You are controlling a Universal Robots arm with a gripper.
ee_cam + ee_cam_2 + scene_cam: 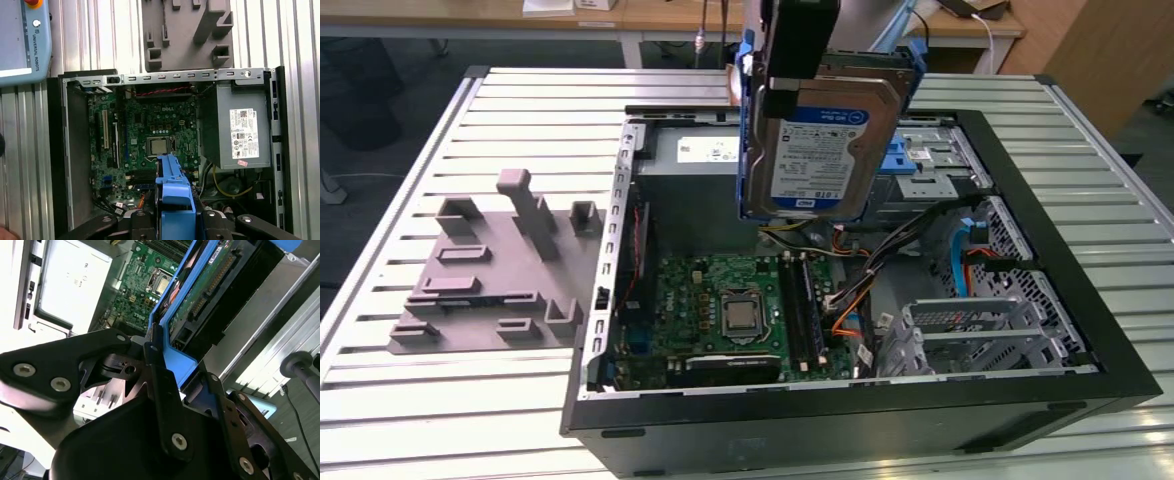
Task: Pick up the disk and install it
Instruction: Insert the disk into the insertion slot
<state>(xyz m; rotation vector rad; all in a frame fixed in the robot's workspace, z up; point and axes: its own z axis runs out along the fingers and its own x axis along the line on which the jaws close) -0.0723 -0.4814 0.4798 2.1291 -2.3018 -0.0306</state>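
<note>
Aloft, the black claw (781,95) clamps the flat, silver, blue-framed rectangular disk (825,150).

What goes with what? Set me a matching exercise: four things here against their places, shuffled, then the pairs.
1. disk
2. grey moulded block
3. grey metal box
4. motherboard

A. flat on the floor of the case
B. gripped by the hand, above the open case
C. on the slatted table, outside the case
D. in a corner of the case, white sticker showing

Pairs: 1-B, 2-C, 3-D, 4-A.
</note>
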